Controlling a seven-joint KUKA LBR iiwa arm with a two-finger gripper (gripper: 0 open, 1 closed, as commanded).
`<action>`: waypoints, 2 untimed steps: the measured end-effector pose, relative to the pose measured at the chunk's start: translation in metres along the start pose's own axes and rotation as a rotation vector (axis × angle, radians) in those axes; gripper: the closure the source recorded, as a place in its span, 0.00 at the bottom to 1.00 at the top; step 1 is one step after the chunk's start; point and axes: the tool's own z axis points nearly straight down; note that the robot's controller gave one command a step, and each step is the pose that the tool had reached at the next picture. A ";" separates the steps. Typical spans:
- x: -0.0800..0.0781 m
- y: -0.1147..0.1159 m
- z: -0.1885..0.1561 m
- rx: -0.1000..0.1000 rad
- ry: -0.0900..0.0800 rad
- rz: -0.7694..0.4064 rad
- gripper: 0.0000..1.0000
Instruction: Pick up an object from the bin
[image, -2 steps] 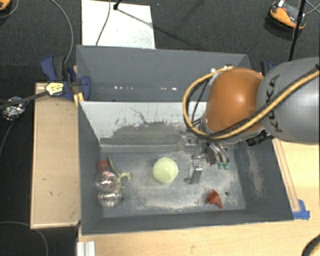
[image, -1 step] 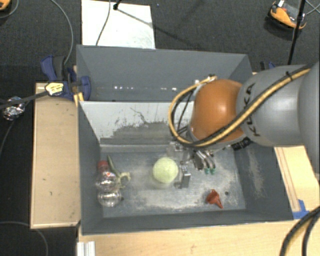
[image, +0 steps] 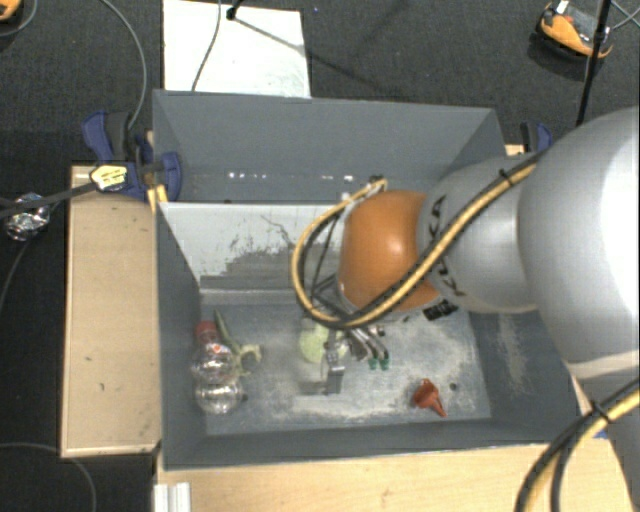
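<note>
From my station I see the tool (image: 335, 372) low in the grey metal bin (image: 330, 150), near the middle of its floor, under the orange cover (image: 385, 250) of the wrist. I cannot tell if the tool is apart or together, because the wrist and its cables hide much of it.

The nearest thing is a pale green lump (image: 312, 346), rounded, lying just beside the tool on its left in the view, maybe touching it. I judge it is light and rather soft, like foam or rubber, with a dull skin that should not slip. I would take it across its widest part, with gentle pressure, since a soft thing can squeeze out if it is held near the edge.

Some small dark green bits (image: 379, 362) lie on the other side of the tool; what they are I cannot say.

Well apart, toward the left wall, lies a clear plastic bottle (image: 216, 372) with a red cap. It looks smooth, hollow and light, so I think it would roll or slide away. A small red piece (image: 428, 397), pointed and stiff looking, lies toward the right.

The floor of the bin is scratched, bare metal, hard and probably slippery for light things
</note>
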 end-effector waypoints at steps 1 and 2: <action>0.000 0.011 0.015 -0.007 0.005 -0.011 0.00; -0.006 -0.028 0.012 -0.001 -0.002 -0.094 0.00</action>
